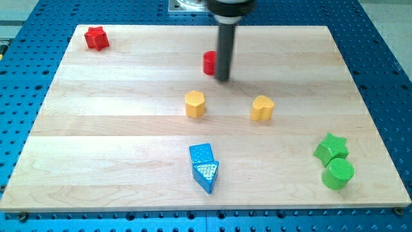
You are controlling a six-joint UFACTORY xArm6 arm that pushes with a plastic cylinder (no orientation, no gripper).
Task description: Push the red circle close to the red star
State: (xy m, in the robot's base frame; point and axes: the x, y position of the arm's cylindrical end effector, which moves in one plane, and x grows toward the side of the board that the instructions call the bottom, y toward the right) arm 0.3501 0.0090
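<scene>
Nearest the view's bottom, a wooden board [116, 187] lies on a blue perforated table [19, 96]. At the bottom centre of the board two blue blocks touch: a blue cube [201, 153] and, just below it, a blue triangle [206, 175] pointing toward the bottom edge. Well to the view's right, near the board's lower right corner, a green cylinder [337, 173] sits against a green star [331, 147] just above it.

Farther up, around the middle of the board, stand two yellow blocks, apart from each other: a yellow hexagon [195, 104] slightly left of centre and a yellow heart [262, 107] to its right.

Beyond them, toward the view's top, the arm's dark rod comes down from the top edge. The arm carries no pincer, so nothing is spread, pressed together or pinching; it ends only in my tip [223, 78], which rests on the board. The red circle [210, 62] lies just to the view's left of the rod, its right side partly hidden behind it, so that it appears to touch the rod, though contact cannot be told for sure. The tip's end is slightly lower in the view than the circle, and above the gap between the two yellow blocks, nearer the hexagon.

Farthest, in the board's top left corner, sits the red star [96, 38], well apart from the red circle, with bare wood between them.
</scene>
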